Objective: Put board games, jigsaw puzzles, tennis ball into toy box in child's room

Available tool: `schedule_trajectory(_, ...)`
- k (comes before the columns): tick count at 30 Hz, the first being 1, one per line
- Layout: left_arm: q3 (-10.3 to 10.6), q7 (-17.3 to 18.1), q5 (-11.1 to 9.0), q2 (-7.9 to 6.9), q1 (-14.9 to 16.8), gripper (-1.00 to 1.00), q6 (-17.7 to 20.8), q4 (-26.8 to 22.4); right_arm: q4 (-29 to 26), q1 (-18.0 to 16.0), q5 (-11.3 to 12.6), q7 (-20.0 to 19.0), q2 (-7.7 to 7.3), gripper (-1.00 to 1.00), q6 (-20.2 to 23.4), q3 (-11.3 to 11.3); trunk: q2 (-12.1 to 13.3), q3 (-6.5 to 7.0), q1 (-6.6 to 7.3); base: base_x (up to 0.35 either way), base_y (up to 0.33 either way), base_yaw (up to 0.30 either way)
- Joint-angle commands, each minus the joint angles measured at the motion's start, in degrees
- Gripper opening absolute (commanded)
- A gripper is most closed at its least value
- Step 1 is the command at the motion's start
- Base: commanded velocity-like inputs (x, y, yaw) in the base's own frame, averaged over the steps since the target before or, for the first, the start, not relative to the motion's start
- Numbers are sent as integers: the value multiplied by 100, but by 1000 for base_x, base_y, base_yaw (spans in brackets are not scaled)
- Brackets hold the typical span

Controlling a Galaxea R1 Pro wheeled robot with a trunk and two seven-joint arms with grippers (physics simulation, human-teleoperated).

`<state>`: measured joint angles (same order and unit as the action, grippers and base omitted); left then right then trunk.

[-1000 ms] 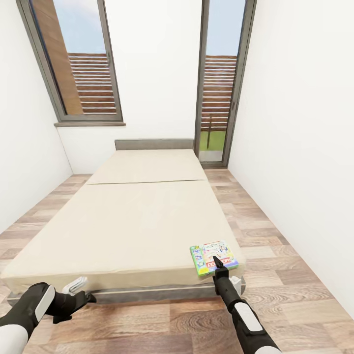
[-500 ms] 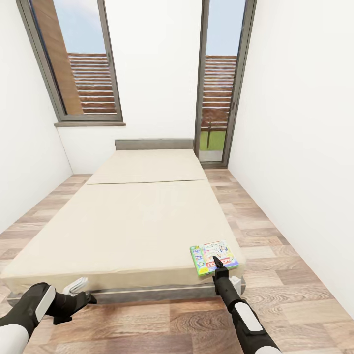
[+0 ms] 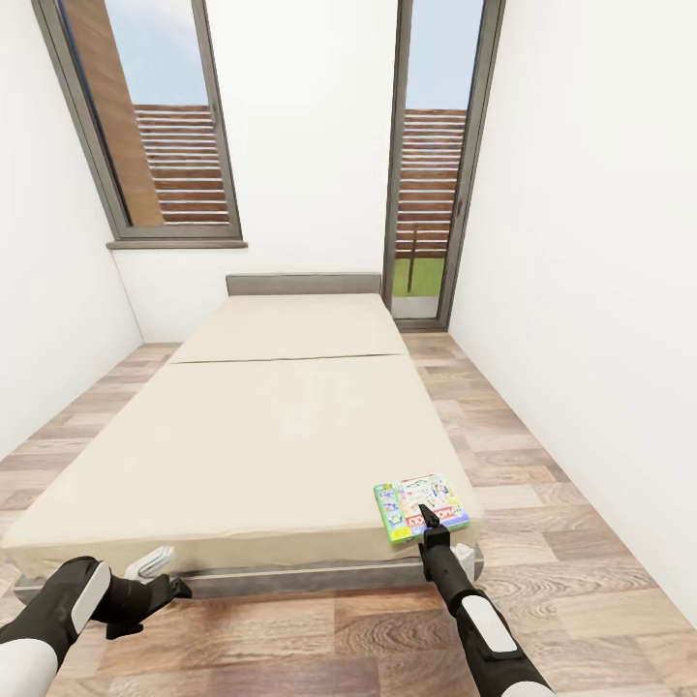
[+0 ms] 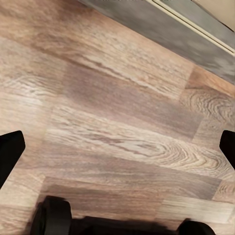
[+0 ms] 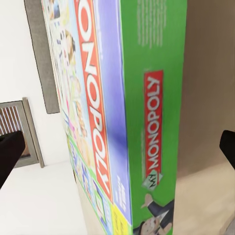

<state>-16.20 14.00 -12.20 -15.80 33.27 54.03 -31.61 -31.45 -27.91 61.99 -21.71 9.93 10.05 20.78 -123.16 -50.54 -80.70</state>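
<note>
A green and white board game (image 3: 405, 501) with a Monopoly cover lies flat on the front right corner of the bed (image 3: 271, 426). My right gripper (image 3: 424, 511) is at the box's near edge. In the right wrist view, the board game (image 5: 142, 112) stands edge-on between the fingers of the open right gripper (image 5: 117, 147), which sit wide apart on either side of it. My left gripper (image 3: 160, 573) hangs low by the bed's front left frame. The left wrist view looks along the open left gripper (image 4: 117, 147) onto bare wood floor.
The bed's dark grey frame (image 3: 290, 579) runs across just in front of me. White walls close in on both sides. A strip of wood floor (image 3: 542, 523) runs along the bed's right side toward a glass door (image 3: 431, 174). A window (image 3: 160, 126) is at the back left.
</note>
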Motion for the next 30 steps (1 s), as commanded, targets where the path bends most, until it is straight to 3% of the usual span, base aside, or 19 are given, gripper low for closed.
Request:
schedule_trajectory(1, -23, 24, 16, 1, 4, 100, 29, -3, -1, -4, 51, -18, 7, 100, 59, 40, -2, -5, 1, 0, 0, 0)
schedule_trajectory(20, -19, 24, 16, 6, 3, 100, 29, -3, -1, -4, 51, -18, 7, 100, 57, 35, -2, -5, 1, 0, 0, 0)
schedule_trajectory(21, -18, 24, 16, 6, 1, 100, 29, -3, -1, -4, 51, -18, 7, -100, 57, 36, -2, -5, 1, 0, 0, 0)
schedule_trajectory(30, -23, 24, 16, 5, 4, 100, 29, -3, -1, -4, 58, -18, 7, -100, 75, 37, -2, -5, 1, 0, 0, 0)
